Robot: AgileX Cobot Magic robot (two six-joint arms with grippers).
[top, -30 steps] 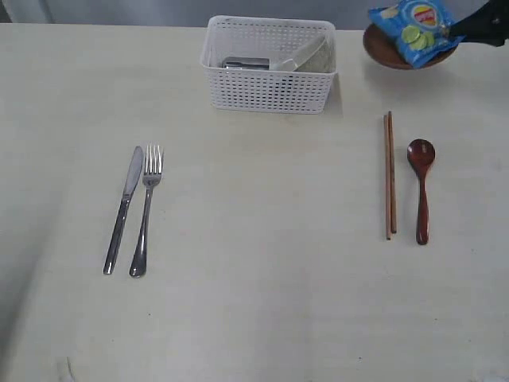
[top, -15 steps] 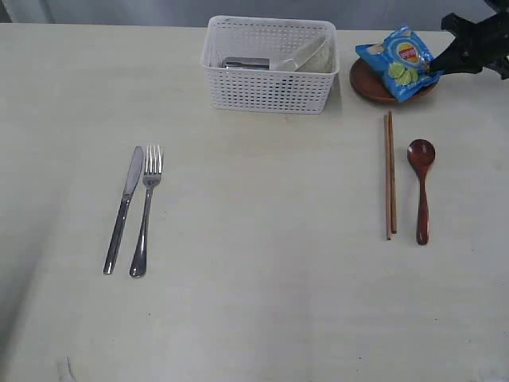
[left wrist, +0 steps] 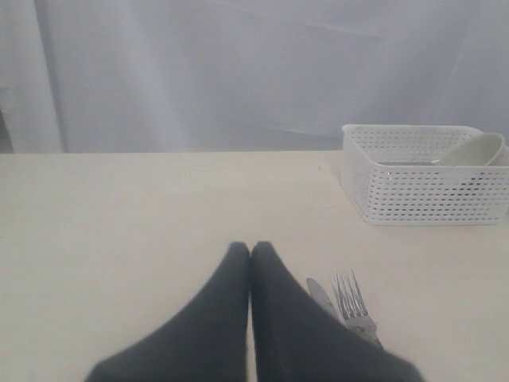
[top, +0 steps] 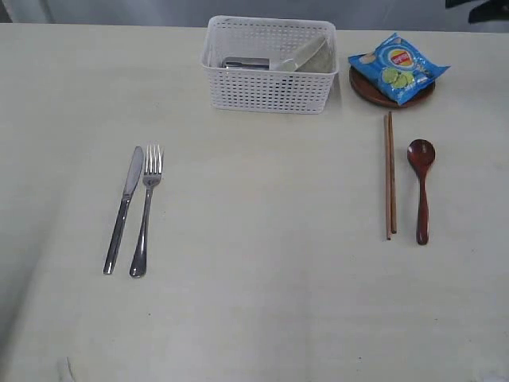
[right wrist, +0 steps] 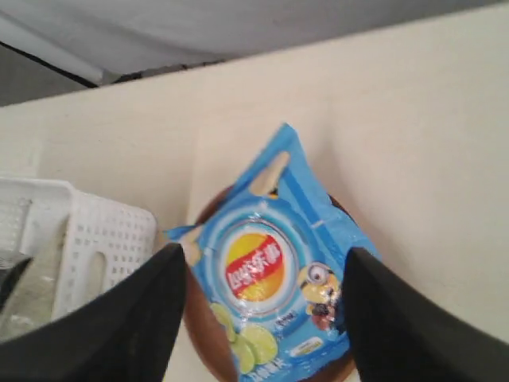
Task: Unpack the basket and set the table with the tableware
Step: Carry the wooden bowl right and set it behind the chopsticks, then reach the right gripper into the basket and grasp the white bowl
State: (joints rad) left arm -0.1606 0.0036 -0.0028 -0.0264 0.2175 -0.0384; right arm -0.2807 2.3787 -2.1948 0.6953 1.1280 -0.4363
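Note:
The white basket [top: 268,65] stands at the back of the table [top: 262,263], holding the cream bowl [top: 312,52] tipped on edge and a steel cup [top: 245,63]. Knife [top: 124,208] and fork [top: 146,208] lie side by side at left. Chopsticks [top: 390,175] and the reddish-brown spoon [top: 421,188] lie at right. The small brown plate [top: 380,89] sits right of the basket with the blue chip bag [top: 398,65] lying on it. My right gripper [right wrist: 262,259] hovers open above the bag [right wrist: 274,274], apart from it. My left gripper [left wrist: 250,250] is shut and empty, well above the table.
The basket [left wrist: 421,173] shows ahead in the left wrist view. A grey curtain backs the table's far edge. A dark part of the right arm [top: 481,8] shows at the top right corner of the exterior view.
The right gripper lowered the brown plate with the chip bag onto the table right of the basket, let go, and rose back toward the top right corner.

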